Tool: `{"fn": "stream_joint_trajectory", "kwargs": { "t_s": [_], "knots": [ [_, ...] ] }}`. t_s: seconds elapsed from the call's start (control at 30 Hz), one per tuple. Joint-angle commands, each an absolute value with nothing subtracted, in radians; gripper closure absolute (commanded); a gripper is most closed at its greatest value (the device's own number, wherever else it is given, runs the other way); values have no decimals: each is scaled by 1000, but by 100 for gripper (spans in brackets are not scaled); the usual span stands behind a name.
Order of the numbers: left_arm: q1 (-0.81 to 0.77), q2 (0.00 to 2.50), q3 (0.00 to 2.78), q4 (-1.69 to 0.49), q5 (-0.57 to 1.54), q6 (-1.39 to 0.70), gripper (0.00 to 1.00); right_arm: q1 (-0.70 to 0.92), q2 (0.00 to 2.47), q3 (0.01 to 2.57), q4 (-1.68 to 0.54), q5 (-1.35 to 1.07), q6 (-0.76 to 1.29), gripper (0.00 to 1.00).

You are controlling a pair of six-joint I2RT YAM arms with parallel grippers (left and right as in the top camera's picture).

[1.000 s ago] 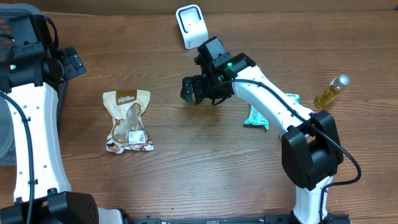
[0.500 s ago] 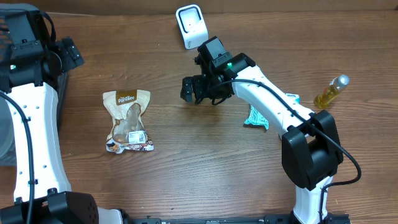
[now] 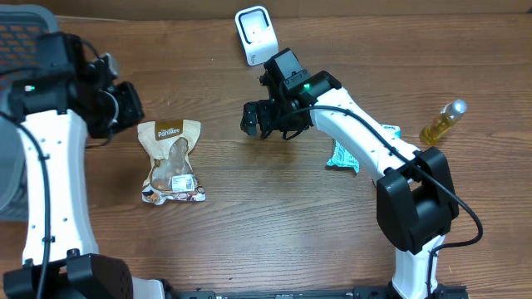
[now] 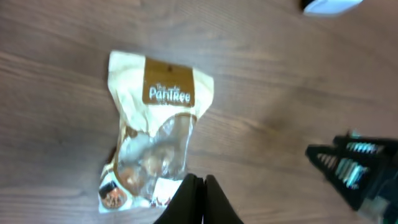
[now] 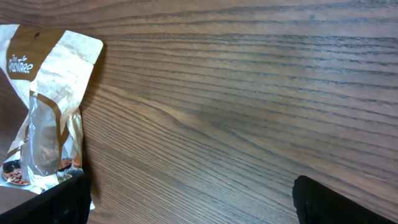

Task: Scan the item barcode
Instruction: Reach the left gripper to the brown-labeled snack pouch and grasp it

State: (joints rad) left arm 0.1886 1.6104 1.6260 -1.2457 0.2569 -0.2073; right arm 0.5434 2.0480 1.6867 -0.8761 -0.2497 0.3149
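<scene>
Snack pouch point(image 3: 170, 160) flat on the table, not yet picked up; the reach for it is the step in hand.

The pouch lies face up, left of centre on the wooden table point(image 3: 249, 232), touched by nothing; the left gripper point(image 3: 123, 104) hovers just beside its top left corner, jaws pressed together on nothing (so it must spread them before any grasp, I judge); the right gripper point(image 3: 264, 119) stands wide and empty, well apart, just below the white scanner point(image 3: 253, 33); next, the pouch needs lifting and its barcode turning toward that scanner; the right gripper near the scanner may crowd the approach; a teal packet point(image 3: 342, 154), a yellow bottle point(image 3: 443, 121) and a grey basket point(image 3: 25, 21) lie clear of the path.
</scene>
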Motion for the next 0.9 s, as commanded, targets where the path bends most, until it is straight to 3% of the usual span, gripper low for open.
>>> {"fn": "stream_joint_trajectory", "kwargs": {
  "t_s": [0.0, 0.2, 0.5, 0.73, 0.87],
  "knots": [
    [147, 1617, 1533, -1237, 117, -236, 96, 541, 2039, 1681, -869, -275, 319, 0],
    [111, 1617, 1314, -1113, -124, -392, 96, 541, 2039, 1681, -905, -271, 318, 0],
    [110, 1655, 1015, -720, -128, -377, 96, 541, 2039, 1681, -915, -271, 318, 0],
    [71, 1729, 1001, -645, 287, -220, 96, 541, 2039, 1681, -937, -220, 318, 0],
    [1, 1767, 1001, -605, 411, -202, 96, 534, 2039, 1681, -949, -218, 319, 0]
  ]
}}
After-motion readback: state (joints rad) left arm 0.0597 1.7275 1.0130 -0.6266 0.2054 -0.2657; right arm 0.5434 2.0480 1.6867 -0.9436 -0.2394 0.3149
